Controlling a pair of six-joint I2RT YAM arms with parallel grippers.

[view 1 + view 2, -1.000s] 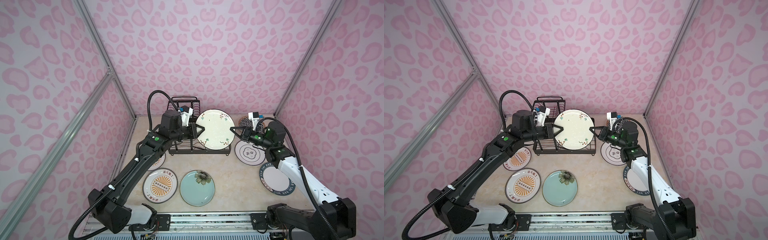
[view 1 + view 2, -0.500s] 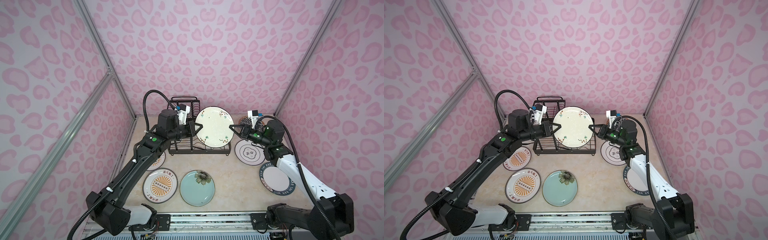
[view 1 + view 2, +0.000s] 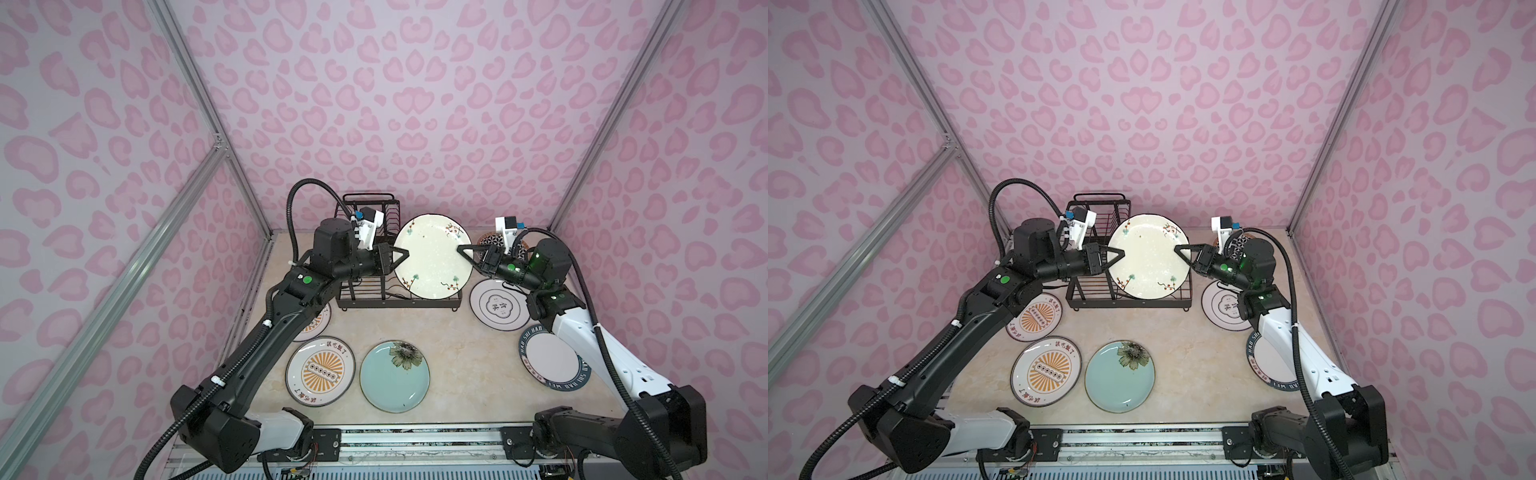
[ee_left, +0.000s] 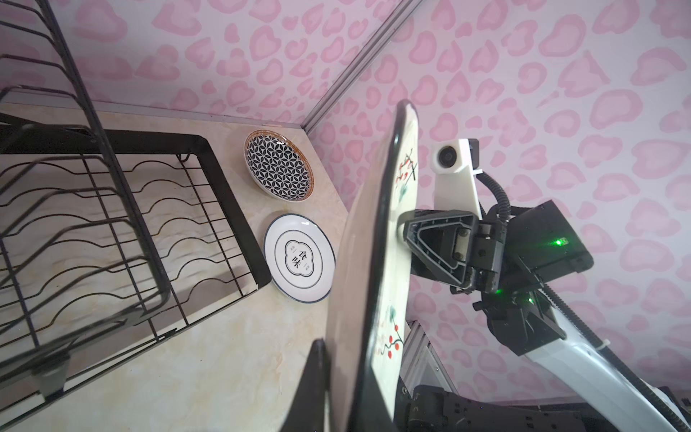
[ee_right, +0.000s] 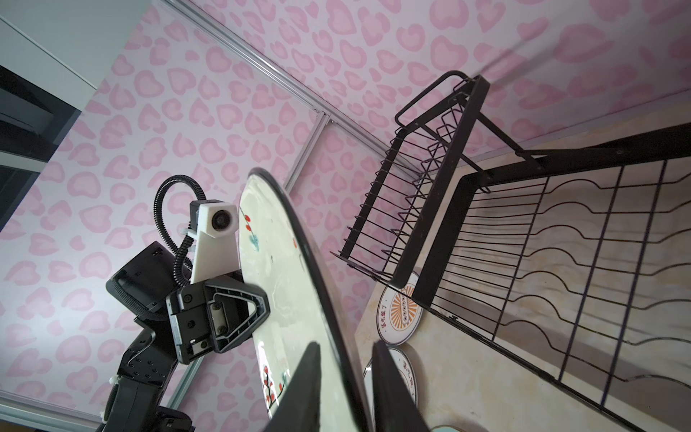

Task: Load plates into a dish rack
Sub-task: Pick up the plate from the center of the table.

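- Left gripper (image 3: 405, 253) clamped one rim of the cream sprigged plate (image 3: 432, 259), which stood upright by the dish rack (image 3: 395, 302).
- Right gripper (image 3: 460, 249) straddled the opposite rim, jaws parted.

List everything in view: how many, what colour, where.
Rack: one, black, table back.
Sprigged plate: one, cream, upright over rack, between both hands.
Sunburst plates: two, orange, flat, front left.
Flowered plate: one, teal, front centre.
Cloud-outline plate: one, white, right of rack.
Lettered plate: one, white, front right.
Patterned plate: one, black-white, back right corner.
Table: one, beige.
Left hand: one, black, shut on sprigged plate.
Right hand: one, black, open around its rim.
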